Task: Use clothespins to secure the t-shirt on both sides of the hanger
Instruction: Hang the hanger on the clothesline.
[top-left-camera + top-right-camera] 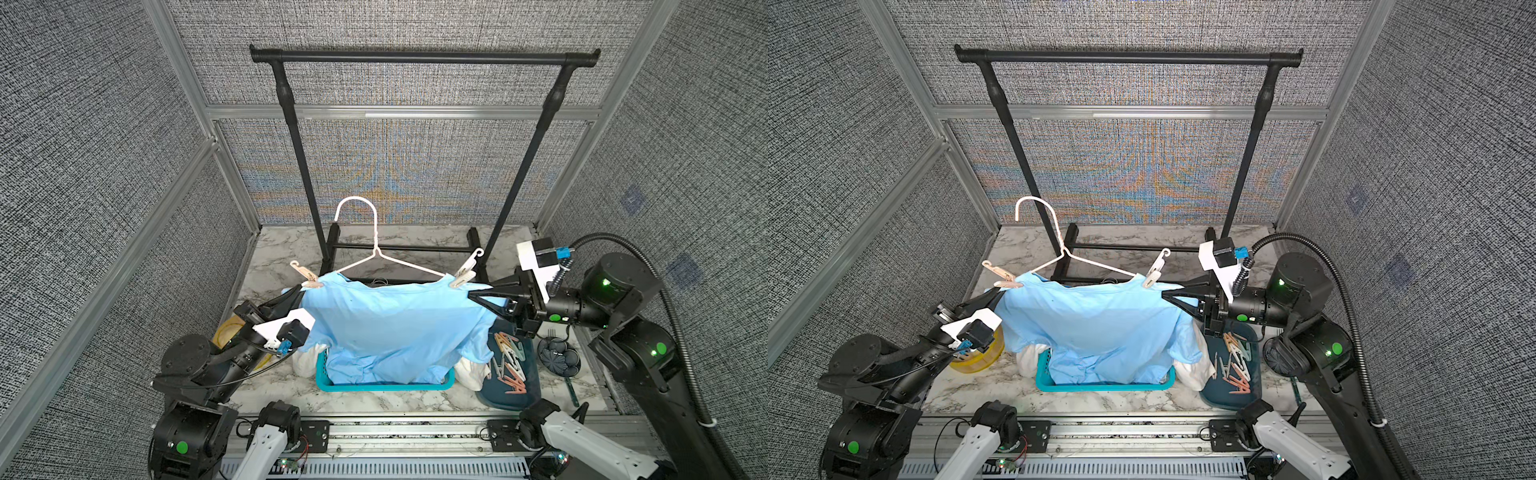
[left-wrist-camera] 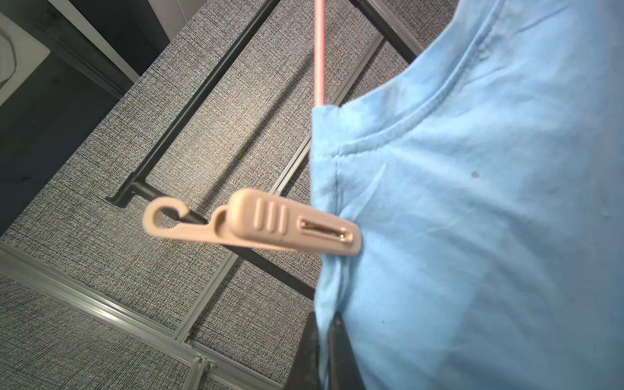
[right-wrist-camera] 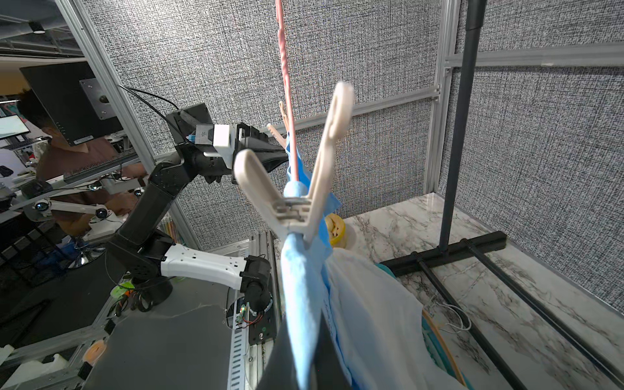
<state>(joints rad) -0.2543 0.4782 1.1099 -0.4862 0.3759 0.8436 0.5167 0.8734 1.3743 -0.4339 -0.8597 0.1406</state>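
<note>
both pegs look on: beige peg (image 2: 270, 224) at the l shoulder, white peg (image 3: 304, 209) at the r, each biting the blue t-shirt (image 1: 395, 324) over the hanger (image 1: 376, 249). l gripper (image 2: 326, 317) & r gripper (image 1: 478, 293) are pinched tight on the t-shirt's shoulder ends, holding it up. risks: if one lets go first the hanger tips & the cloth slides. pegs may grip cloth only, not wire, can't tell. the hem lies in the teal basket (image 1: 374, 387) and could snag on a lift. spare pegs sit in a dark tray (image 1: 505, 402). marble table (image 1: 278, 253), black rack (image 1: 424, 57) behind, grey woven walls (image 1: 83, 166).
</note>
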